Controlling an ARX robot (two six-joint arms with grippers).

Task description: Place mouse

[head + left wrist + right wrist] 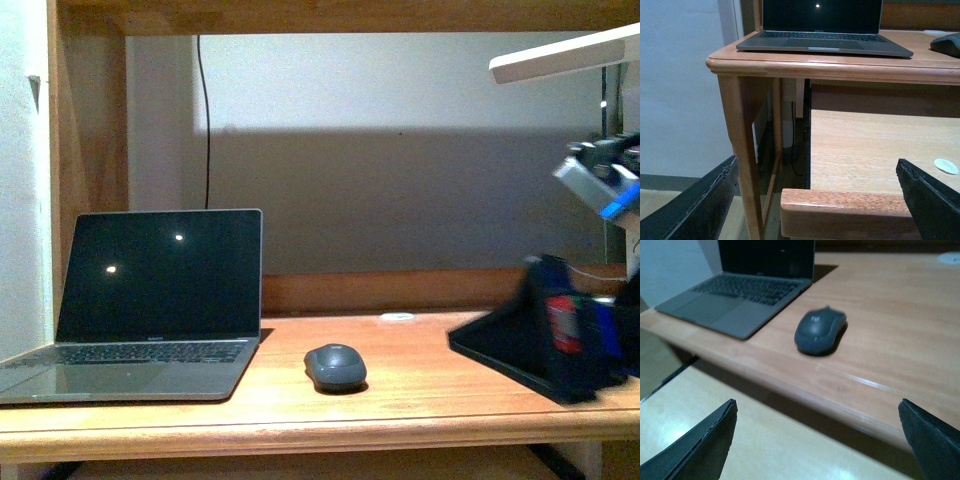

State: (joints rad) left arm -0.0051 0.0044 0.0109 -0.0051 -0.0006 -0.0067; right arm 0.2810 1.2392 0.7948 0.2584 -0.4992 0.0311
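The mouse point(335, 367) is a small dark grey oval lying on the wooden desk top point(420, 385), just right of the open laptop point(150, 300). In the right wrist view the mouse point(820, 330) sits near the desk's front edge, and my right gripper point(815, 442) hangs open and empty, off the desk and apart from the mouse. My right arm point(560, 335) shows blurred at the desk's right end. My left gripper point(815, 207) is open with nothing in it, low by the desk's left front leg point(742, 150). Only an edge of the mouse point(946, 44) shows there.
A white lamp arm point(565, 55) reaches in at the top right. A flat white disc point(397, 317) lies at the back of the desk. Another white disc point(945, 166) rests on a lower wooden shelf point(865, 145) under the desk top. A black cable point(207, 120) runs down the wall.
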